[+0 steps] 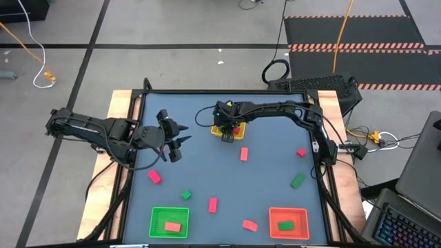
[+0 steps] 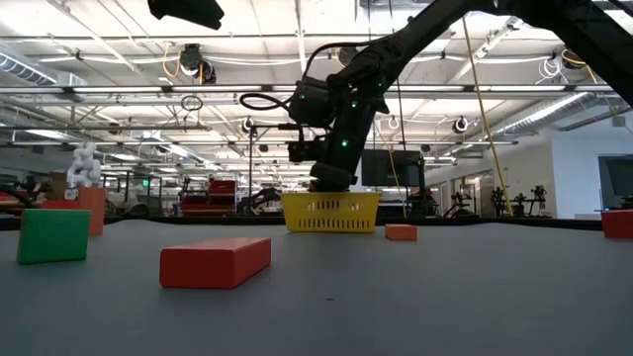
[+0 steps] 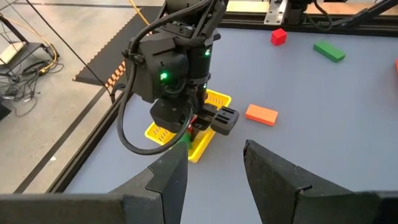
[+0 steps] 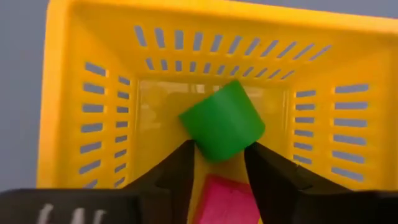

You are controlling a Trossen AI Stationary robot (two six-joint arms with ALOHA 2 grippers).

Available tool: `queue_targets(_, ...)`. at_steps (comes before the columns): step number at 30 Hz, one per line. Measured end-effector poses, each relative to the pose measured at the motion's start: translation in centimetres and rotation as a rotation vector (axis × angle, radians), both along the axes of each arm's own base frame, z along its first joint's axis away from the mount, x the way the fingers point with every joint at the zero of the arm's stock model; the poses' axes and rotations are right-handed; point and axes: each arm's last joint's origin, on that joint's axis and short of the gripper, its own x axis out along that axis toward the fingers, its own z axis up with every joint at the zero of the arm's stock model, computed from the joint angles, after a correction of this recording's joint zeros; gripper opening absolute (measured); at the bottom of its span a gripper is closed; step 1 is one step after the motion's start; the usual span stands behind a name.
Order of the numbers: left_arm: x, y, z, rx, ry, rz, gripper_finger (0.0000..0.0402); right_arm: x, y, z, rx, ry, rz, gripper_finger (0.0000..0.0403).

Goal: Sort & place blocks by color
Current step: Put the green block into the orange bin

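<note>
I'm holding the right pincer down in the yellow basket, narrowed on a green block for lifting out; the left pincer is hanging half-open, empty.

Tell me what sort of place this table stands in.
Probably a large robotics lab or workshop hall: an open ceiling with ducts and strip lights, a bare floor with yellow cables and hazard-striped mats, and more equipment in the background.

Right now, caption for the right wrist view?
Right gripper closes in on a green block inside the yellow basket, above a pink block.
</note>
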Motion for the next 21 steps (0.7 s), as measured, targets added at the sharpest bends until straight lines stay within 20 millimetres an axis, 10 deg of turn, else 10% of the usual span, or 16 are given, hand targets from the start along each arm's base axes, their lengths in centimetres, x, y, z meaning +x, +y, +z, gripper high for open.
queue_targets(12, 0.08, 0.02, -0.95, 0.003, 0.021, 0.003, 0.0159, 0.13, -0.03, 0.13, 0.0, -0.018, -0.004, 0.002)
queue_targets(21, 0.09, -0.02, -0.91, -0.001, 0.015, 0.002, 0.0159, 0.07, -0.26, 0.16, 0.062, -0.041, -0.029, 0.0149)
